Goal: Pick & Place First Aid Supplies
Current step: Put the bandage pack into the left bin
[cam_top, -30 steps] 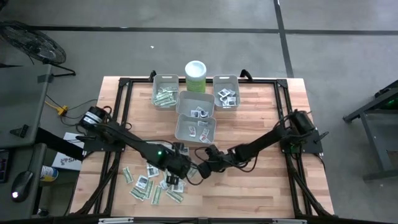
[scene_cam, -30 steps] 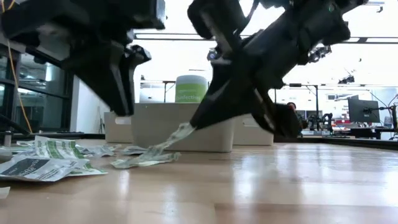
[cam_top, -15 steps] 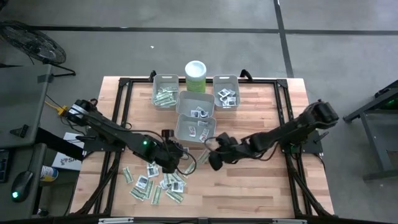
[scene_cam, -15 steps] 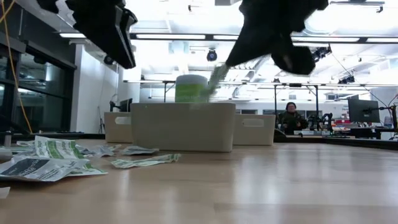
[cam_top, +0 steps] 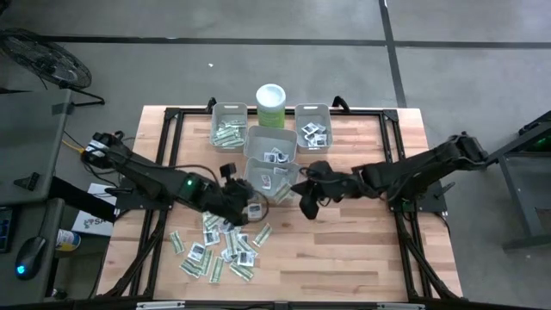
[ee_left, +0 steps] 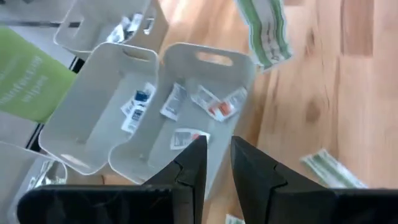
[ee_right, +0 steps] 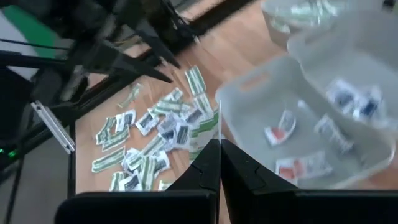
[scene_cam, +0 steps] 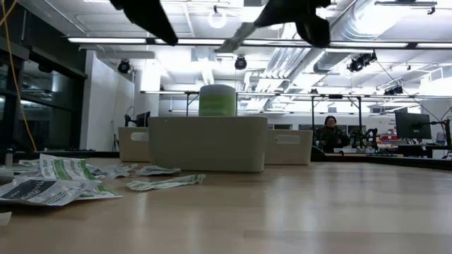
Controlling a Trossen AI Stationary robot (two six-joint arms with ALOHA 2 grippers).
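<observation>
Looking down, high view: right gripper (cam_top: pixel 295 191) is raised beside the nearest grey bin (cam_top: pixel 270 176), fingers pinched on a green-white strip packet (cam_top: pixel 283 191).
Left gripper, high view: left gripper (cam_top: pixel 244 205) hangs just in front of the same bin's left corner, over the wood table (cam_top: pixel 362 250).
Loose supplies, high view: scattered packets (cam_top: pixel 219 250) lie on the table's front left; more packets lie inside the four bins.
Canister, high view: green canister (cam_top: pixel 270 105) stands behind the bins, between the two rear ones.
Low view: both arms show only at the upper edge; a pale strip hangs from the right gripper (scene_cam: pixel 244 29), well above the bin (scene_cam: pixel 207 144). Packets (scene_cam: pixel 164 183) rest on the tabletop at left. A person (scene_cam: pixel 329 131) sits far behind.
Left wrist view: fingers (ee_left: pixel 188 167) stand slightly apart, nothing between them; the held strip (ee_left: pixel 265 31) hangs beyond, over bare wood beside the bin (ee_left: pixel 163 131).
Right wrist view: fingers (ee_right: pixel 208 163) are closed together; strip (ee_right: pixel 203 127) protrudes past them beside the bin rim (ee_right: pixel 261 74).
</observation>
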